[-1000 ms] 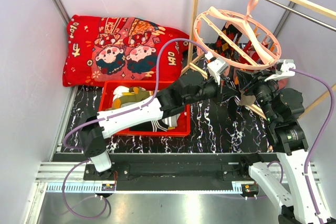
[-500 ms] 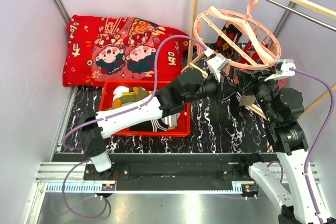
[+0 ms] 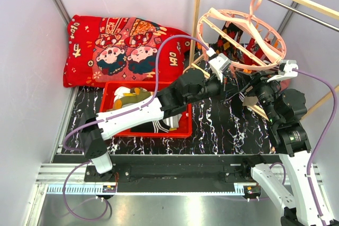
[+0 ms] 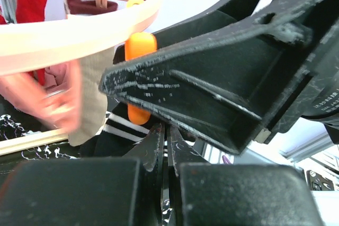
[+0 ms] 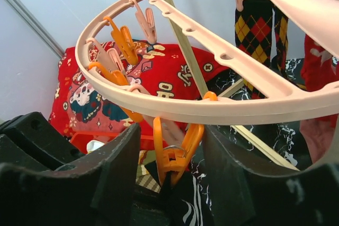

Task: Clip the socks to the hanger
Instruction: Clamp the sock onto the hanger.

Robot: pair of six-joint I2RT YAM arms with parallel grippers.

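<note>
Right wrist view: orange clip [image 5: 177, 157] hangs upright from hanger [image 5: 159, 104] ring, between spread fingers of right hand [image 5: 172, 136], untouched. striped sock [image 5: 192, 205] at clip's lower end, frame bottom centre. left hand [image 4: 167, 146] pinched together.

One pink ring hanger [image 5: 249, 110], one red crate [image 3: 177, 133], one cartoon-print cushion [image 3: 122, 46], two robot arms. At least two socks hang: one argyle sock [image 5: 259, 25], one red sock [image 5: 318, 62]

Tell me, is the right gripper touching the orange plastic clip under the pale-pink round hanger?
Cannot tell. Right wrist view: the orange plastic clip hangs between the right gripper's open fingers; one side shows a gap, the other is too close to judge.
</note>
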